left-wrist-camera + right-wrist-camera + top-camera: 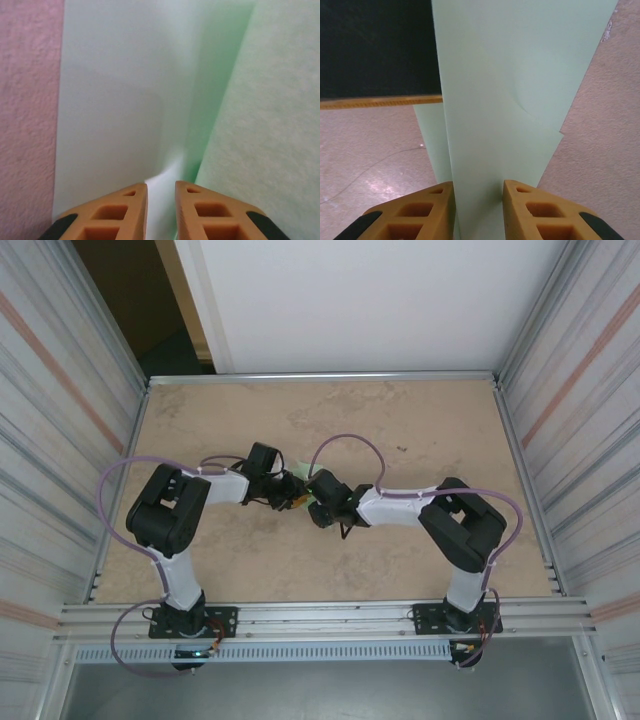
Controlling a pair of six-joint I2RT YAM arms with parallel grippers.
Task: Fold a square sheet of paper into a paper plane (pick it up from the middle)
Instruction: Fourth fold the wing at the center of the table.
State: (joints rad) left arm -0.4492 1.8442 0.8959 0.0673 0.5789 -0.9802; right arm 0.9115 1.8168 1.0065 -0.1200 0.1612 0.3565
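We find the square sheet of paper (300, 478) at the middle of the table (420, 420), partly folded and raised off the surface between the two arms. The two grippers meet there from opposite sides.

Left gripper (161, 202): the orange fingers (125, 215) stand close together with only a narrow gap. A pale raised fold of the sheet fills this gap from one inner face to the other, but the left fingers are part open, not clamped on the paper. A second green layer rises at a slant to the right of the fold.

Right gripper (478, 200): the fingers (535, 215) stand apart, with a wider gap than on the left. The sheet runs upright through this gap and away from the fingertips, showing a creased, overlapping layer with one free corner. We cannot tell whether either pad touches the paper.

In the top view, only a small green patch of the sheet shows between the two wrists.
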